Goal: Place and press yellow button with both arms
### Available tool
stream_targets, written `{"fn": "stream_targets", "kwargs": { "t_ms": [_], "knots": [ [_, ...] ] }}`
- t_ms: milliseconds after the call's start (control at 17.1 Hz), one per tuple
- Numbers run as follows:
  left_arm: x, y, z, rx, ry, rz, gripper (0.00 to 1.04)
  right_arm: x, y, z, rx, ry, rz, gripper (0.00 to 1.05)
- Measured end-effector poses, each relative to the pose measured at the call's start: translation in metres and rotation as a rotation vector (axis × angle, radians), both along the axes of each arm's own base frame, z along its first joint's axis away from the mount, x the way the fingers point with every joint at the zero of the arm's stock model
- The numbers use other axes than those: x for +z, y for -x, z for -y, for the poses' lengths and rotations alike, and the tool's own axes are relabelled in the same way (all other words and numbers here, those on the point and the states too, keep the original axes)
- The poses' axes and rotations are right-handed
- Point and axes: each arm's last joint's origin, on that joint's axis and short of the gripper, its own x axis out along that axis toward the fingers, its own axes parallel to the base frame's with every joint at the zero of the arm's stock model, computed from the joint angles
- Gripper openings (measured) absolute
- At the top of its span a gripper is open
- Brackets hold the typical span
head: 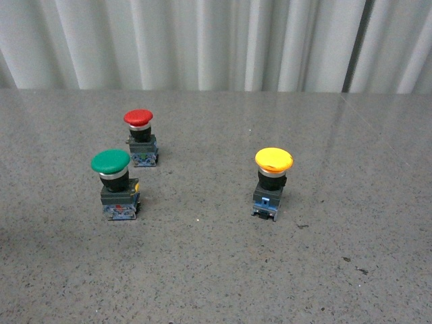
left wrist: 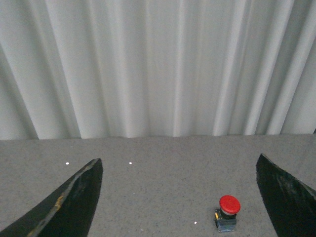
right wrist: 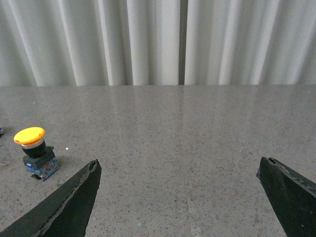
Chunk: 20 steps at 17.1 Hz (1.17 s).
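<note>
The yellow button (head: pixel 273 181) stands upright on the grey stone table, right of centre in the front view, with a round yellow cap, black body and blue-grey base. It shows too in the right wrist view as the yellow button (right wrist: pixel 35 153), well off to one side of my right gripper (right wrist: pixel 178 170), which is open and empty over bare table. My left gripper (left wrist: pixel 178 168) is open too, with nothing between its fingers. Neither arm appears in the front view.
A green-capped button (head: pixel 116 183) stands at the left and a red-capped button (head: pixel 140 137) behind it. The red-capped button (left wrist: pixel 227 212) also lies ahead of the left gripper, nearer one finger. White pleated curtains (head: pixel 216 40) back the table's far edge.
</note>
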Motion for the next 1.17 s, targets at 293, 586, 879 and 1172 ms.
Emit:
{"fn": "stream_targets", "kwargs": {
  "t_ms": [293,586,879,1172],
  "knots": [
    [-0.050,0.053,-0.003,0.010,0.020,0.053,0.53,0.000,0.000,0.000,0.000,0.000,0.001,0.98],
    [-0.110,0.056,-0.003,0.012,0.021,-0.007,0.11,0.000,0.000,0.000,0.000,0.000,0.000,0.98],
    [-0.134,0.063,-0.003,0.011,0.025,0.014,0.02,0.000,0.000,0.000,0.000,0.000,0.000,0.98],
    [-0.161,0.069,-0.003,0.012,0.025,0.009,0.02,0.000,0.000,0.000,0.000,0.000,0.000,0.98]
  ]
}}
